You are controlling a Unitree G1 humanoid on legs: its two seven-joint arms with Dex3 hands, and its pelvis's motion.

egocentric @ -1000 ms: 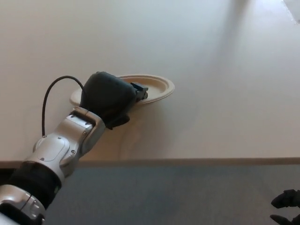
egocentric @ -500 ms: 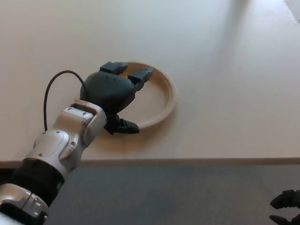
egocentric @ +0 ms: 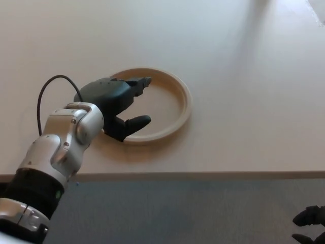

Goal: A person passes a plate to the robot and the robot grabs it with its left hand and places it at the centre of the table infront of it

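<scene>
Plate (egocentric: 170, 101) laid flat near tabletop (egocentric: 244, 76) front edge | left hand (egocentric: 118, 104) released, fingers spread over it | withdrawal judged outstanding

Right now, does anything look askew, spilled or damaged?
Nothing stands out. The plate lies flat and whole on the table, with no spill. The left hand is open over its near-left rim, holding nothing.
</scene>
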